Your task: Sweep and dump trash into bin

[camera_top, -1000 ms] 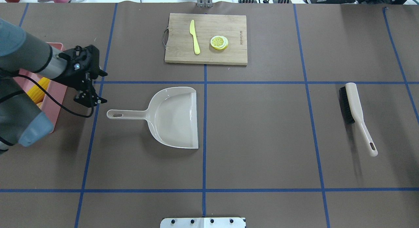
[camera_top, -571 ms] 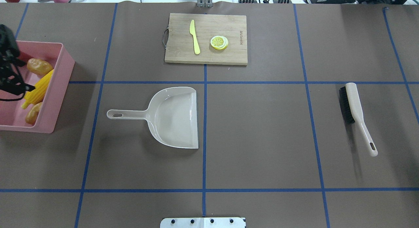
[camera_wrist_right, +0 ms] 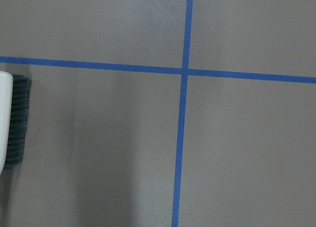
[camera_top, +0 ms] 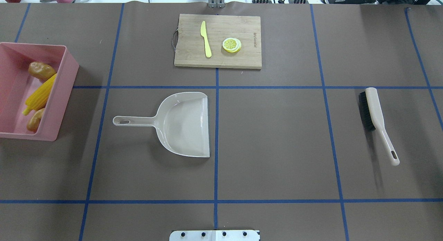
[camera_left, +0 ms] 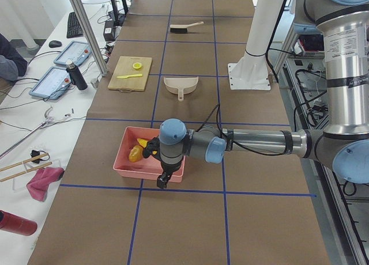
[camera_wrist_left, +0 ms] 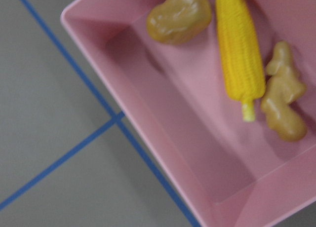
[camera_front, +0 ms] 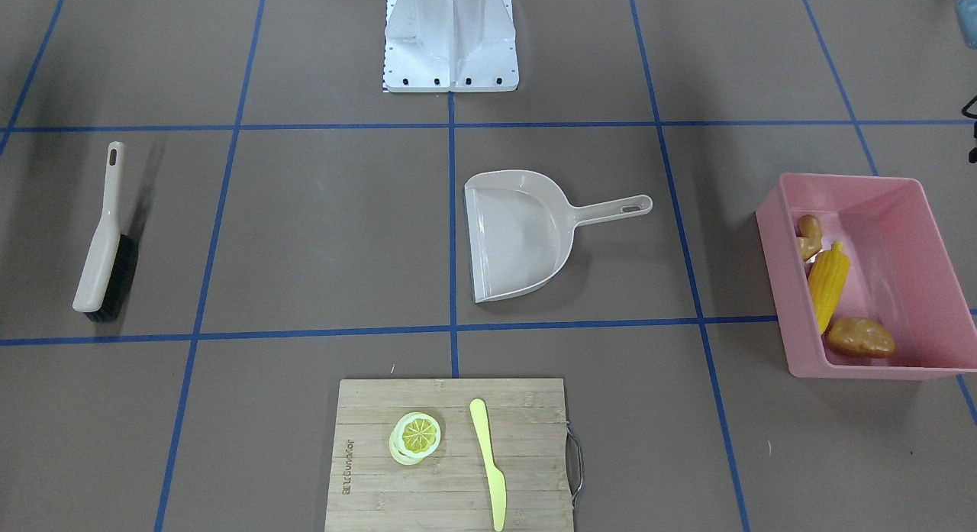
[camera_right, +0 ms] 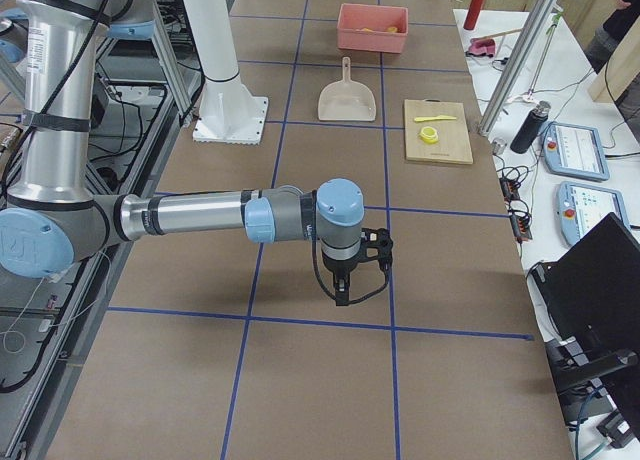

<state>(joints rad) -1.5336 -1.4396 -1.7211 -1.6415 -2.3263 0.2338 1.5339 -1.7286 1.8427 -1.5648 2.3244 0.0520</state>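
Observation:
The pink bin (camera_top: 52, 106) stands at the table's left end, at the right in the front view (camera_front: 839, 179). Inside lie the corn cob (camera_top: 41, 94), the potato (camera_top: 41, 70) and the ginger root (camera_top: 34, 119). The left wrist view looks down on all three: the corn (camera_wrist_left: 238, 49), the potato (camera_wrist_left: 178, 18) and the ginger (camera_wrist_left: 284, 103). My left gripper (camera_left: 163, 181) hangs at the bin's near side in the exterior left view; it is open. My right gripper (camera_right: 342, 295) hovers over bare table; it is also open.
A beige dustpan (camera_top: 183, 123) lies empty at the table's middle, handle toward the bin. A brush (camera_top: 375, 120) lies at the right. A cutting board (camera_top: 218, 40) at the far edge holds a plastic knife (camera_top: 205, 38) and lemon slices (camera_top: 231, 45).
My left arm has drawn back leftward out of the overhead view, uncovering the whole bin. The trash, dustpan and brush have not moved.

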